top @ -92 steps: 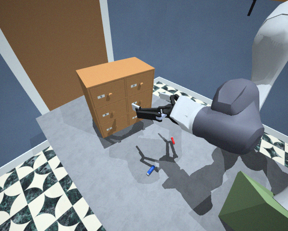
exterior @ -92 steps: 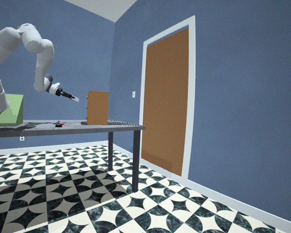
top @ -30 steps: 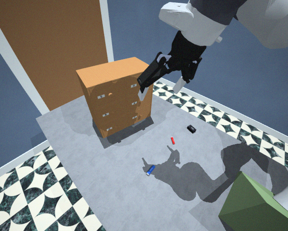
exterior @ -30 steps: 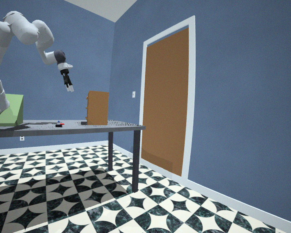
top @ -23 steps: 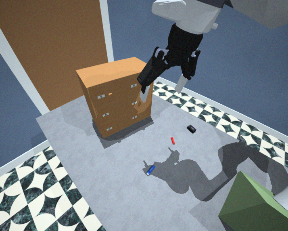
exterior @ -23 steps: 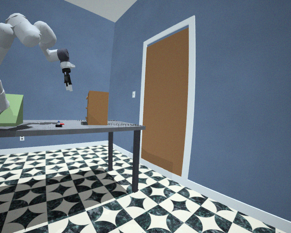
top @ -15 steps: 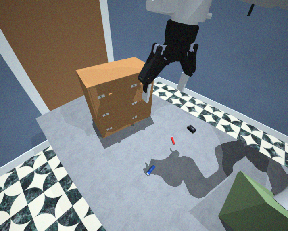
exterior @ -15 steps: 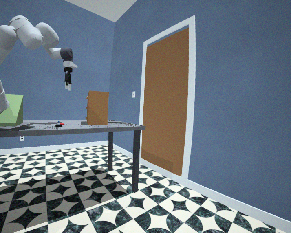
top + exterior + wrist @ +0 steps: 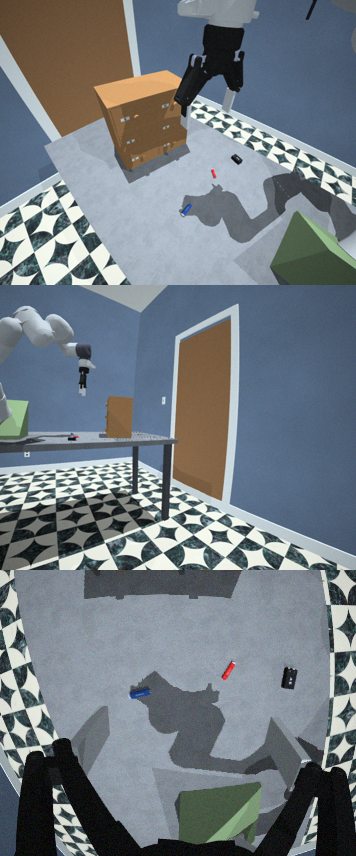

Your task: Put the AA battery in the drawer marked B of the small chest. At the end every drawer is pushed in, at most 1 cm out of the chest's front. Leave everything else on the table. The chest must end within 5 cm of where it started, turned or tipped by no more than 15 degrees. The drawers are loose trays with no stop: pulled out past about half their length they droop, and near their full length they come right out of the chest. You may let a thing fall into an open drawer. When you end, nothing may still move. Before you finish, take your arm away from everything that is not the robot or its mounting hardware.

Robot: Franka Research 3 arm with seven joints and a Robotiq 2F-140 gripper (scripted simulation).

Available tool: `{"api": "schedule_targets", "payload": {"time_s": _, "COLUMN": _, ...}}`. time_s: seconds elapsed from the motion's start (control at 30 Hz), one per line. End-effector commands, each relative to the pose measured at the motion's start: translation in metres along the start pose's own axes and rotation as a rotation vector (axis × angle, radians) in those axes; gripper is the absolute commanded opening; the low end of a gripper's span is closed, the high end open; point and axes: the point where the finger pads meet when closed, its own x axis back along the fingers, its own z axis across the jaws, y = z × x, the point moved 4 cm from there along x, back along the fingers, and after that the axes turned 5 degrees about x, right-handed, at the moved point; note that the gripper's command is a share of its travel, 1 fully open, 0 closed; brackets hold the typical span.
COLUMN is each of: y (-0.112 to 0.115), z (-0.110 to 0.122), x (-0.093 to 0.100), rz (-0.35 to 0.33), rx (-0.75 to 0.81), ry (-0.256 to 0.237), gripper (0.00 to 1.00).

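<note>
The chest (image 9: 139,87) (image 9: 120,418) stands upright at the table's far end, its drawers apparently pushed in. The middle left drawer (image 9: 144,137) has a blurred mark that looks like B. A blue cylinder (image 9: 186,209) (image 9: 140,693), thicker than the red one and probably the AA battery, lies on its side on the table, partly in the arm's shadow. My gripper (image 9: 207,116) (image 9: 82,392) (image 9: 189,726) is open and empty. It points down, high above the table in front of the chest; the blue cylinder lies well below it.
A thinner red cylinder (image 9: 213,173) (image 9: 228,670) lies between the blue one and a small black block (image 9: 237,159) (image 9: 72,439) (image 9: 289,678). A green angular block (image 9: 299,249) (image 9: 17,418) (image 9: 215,810) stands near the arm's base.
</note>
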Motion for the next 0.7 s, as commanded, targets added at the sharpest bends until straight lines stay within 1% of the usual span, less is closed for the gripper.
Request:
{"api": "schedule_targets", "payload": {"time_s": 0.0, "y": 0.0029, "z": 0.0003, "x": 0.0009, "rz": -0.009, "rx": 0.029, "ry": 0.006, "gripper": 1.00}}
{"api": "schedule_targets", "payload": {"time_s": 0.67, "y": 0.0013, "z": 0.0013, "x": -0.0002, "rz": -0.005, "rx": 0.017, "ry": 0.006, "gripper": 1.00}}
